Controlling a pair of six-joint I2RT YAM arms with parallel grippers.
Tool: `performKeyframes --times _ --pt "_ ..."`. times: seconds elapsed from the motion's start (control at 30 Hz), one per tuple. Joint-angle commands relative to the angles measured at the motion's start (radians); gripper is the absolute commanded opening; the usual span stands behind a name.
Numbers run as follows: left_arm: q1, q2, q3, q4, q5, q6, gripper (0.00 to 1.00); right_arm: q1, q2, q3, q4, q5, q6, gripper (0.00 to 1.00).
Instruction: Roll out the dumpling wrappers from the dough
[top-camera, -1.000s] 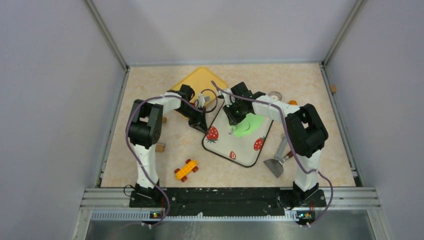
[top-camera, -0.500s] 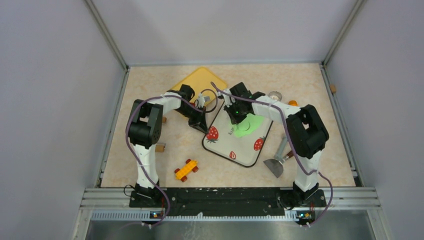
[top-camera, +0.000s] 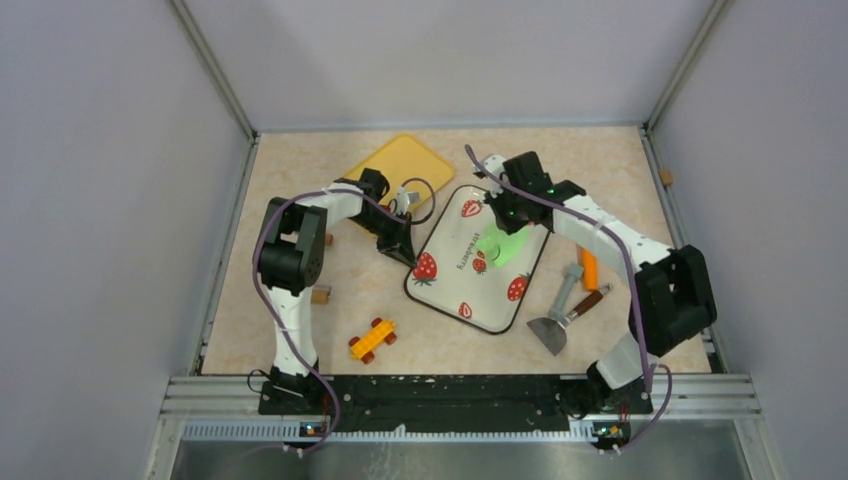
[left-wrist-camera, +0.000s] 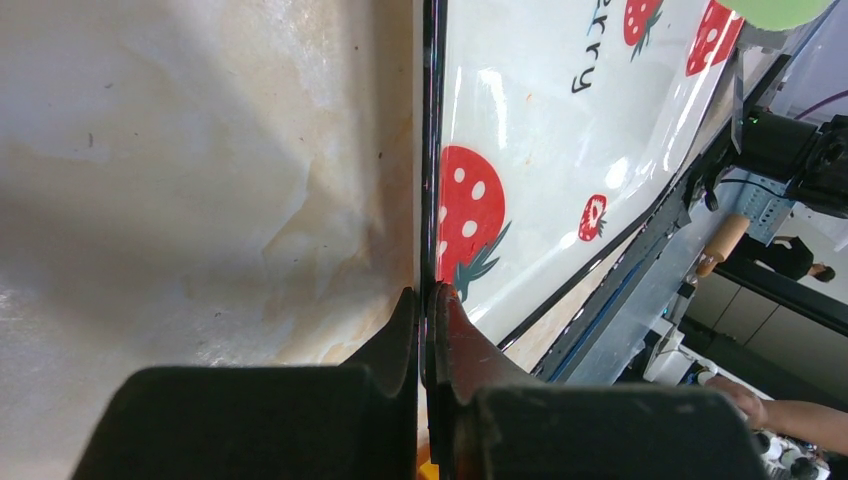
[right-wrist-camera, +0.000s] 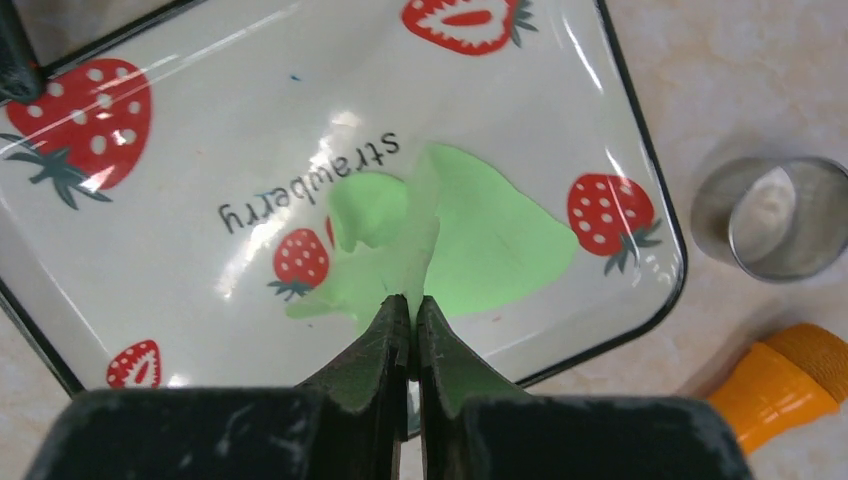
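The dough (right-wrist-camera: 490, 240) is a flattened bright green sheet on the strawberry-printed tray (right-wrist-camera: 250, 120). My right gripper (right-wrist-camera: 411, 303) is shut on a fold of the dough's edge, which rises from the sheet into the jaws. From above, the right gripper (top-camera: 503, 212) sits over the dough (top-camera: 503, 248) at the tray's far right part. My left gripper (left-wrist-camera: 427, 295) is shut on the tray's black rim (left-wrist-camera: 430, 150), at the tray's left edge (top-camera: 405, 250). No separate small wrapper piece is in view.
A yellow board (top-camera: 400, 160) lies behind the tray. A metal ring cutter (right-wrist-camera: 780, 215) and an orange-handled tool (right-wrist-camera: 790, 380) lie right of the tray. A metal scraper (top-camera: 550, 330), a toy car (top-camera: 372, 338) and a wooden block (top-camera: 320, 295) lie nearer.
My right arm has swung to the right, and its gripper has moved up and a little to the right. The left arm has not moved.
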Motion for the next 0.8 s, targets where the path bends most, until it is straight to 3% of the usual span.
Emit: performKeyframes --times 0.0,0.27,0.77 --pt "0.004 0.044 0.02 0.011 -0.077 0.042 0.0 -0.098 -0.082 -0.045 -0.006 0.043 -0.03 0.02" --pt "0.006 0.05 0.038 -0.001 -0.087 0.049 0.0 -0.262 -0.138 -0.049 -0.028 0.028 -0.041 0.01" --pt "0.006 0.036 0.037 -0.008 -0.092 0.067 0.0 -0.269 -0.23 0.027 -0.159 -0.106 -0.014 0.01"
